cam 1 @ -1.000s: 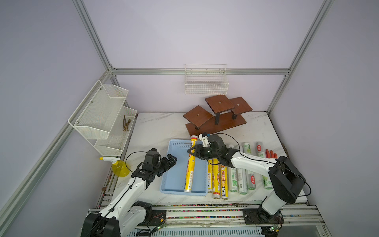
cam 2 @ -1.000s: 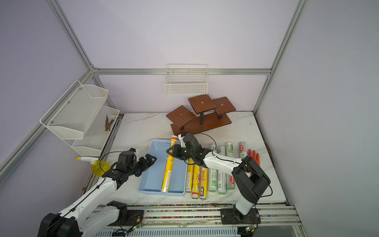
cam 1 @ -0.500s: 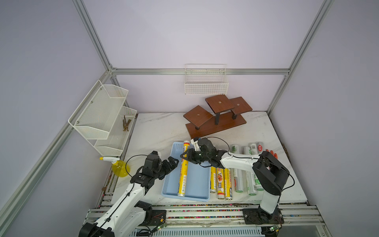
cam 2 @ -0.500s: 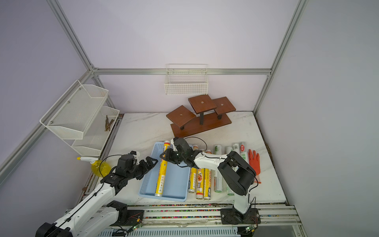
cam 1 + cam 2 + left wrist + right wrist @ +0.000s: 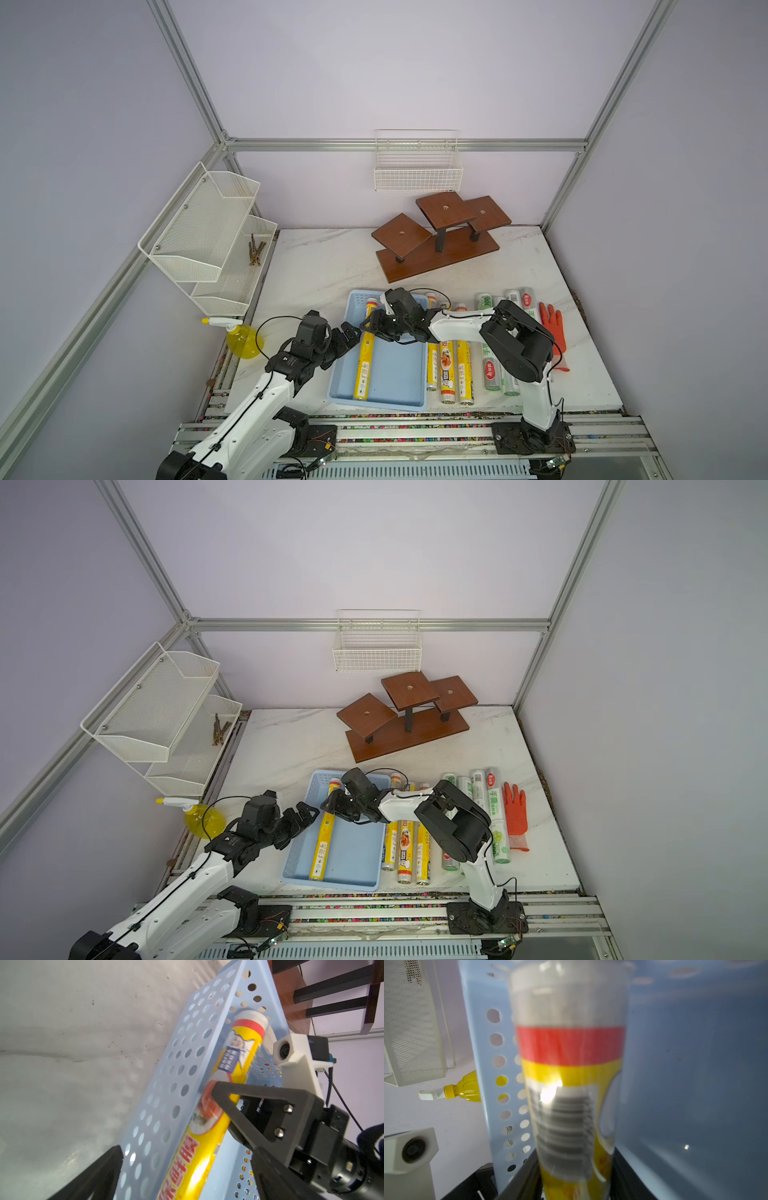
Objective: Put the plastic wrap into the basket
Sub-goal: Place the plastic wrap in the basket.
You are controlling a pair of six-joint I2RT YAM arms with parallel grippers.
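Your right claw (image 5: 371, 329) straddles 1 yellow roll (image 5: 362, 365), a wall of the basket (image 5: 399, 370) just beside it, grip unclear; withdraw early and the roll drags out.

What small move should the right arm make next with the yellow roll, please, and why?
Probably open the right gripper and lift it clear: the yellow roll is already low inside the basket, near its wall, while other rolls wait on the table.

You have a wooden stand (image 5: 436, 245) beyond the right gripper (image 5: 370, 329), yellow spray bottle (image 5: 245, 340) to its left, orange glove (image 5: 555, 332) well right.
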